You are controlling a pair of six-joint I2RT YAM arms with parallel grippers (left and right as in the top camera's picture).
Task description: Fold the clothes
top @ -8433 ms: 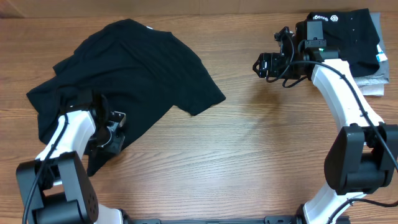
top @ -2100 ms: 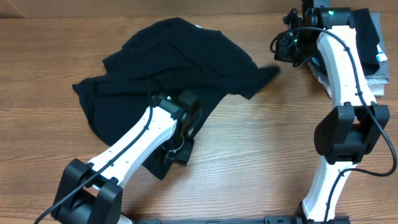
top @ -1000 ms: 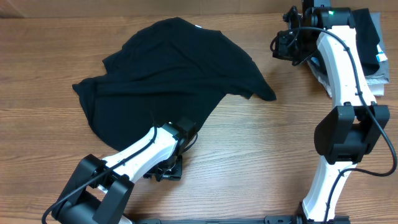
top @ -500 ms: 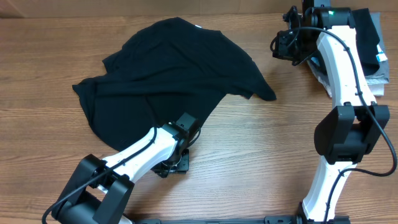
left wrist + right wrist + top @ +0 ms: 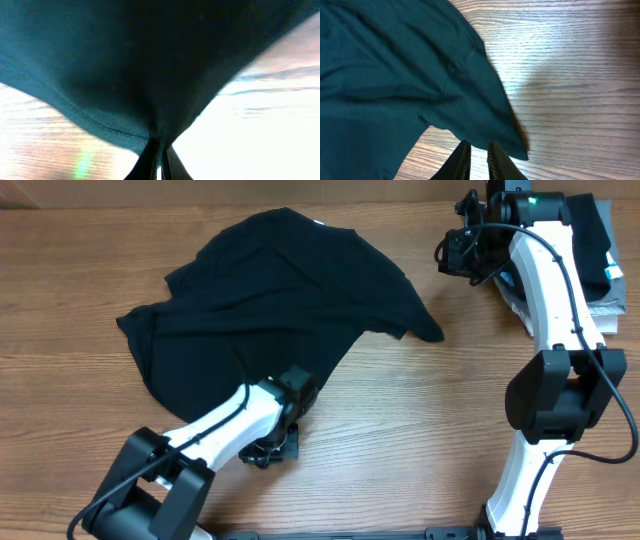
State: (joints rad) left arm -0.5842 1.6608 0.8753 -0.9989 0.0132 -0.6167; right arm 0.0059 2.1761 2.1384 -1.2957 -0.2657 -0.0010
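Your left gripper (image 5: 159, 150) has its jaws pinched tight on the hem of the black T-shirt (image 5: 280, 300). From that pinch the fabric rises and spreads ahead of the fingers, filling most of the left wrist view. The rest of the shirt lies crumpled on the wooden table (image 5: 450, 420), beyond the jaws. Your right gripper (image 5: 478, 144) holds nothing and its jaws stand a narrow gap apart. A sleeve corner (image 5: 515, 145) shows just past the tips, not between them. The stack of folded garments (image 5: 600, 240) sits behind that gripper's wrist.
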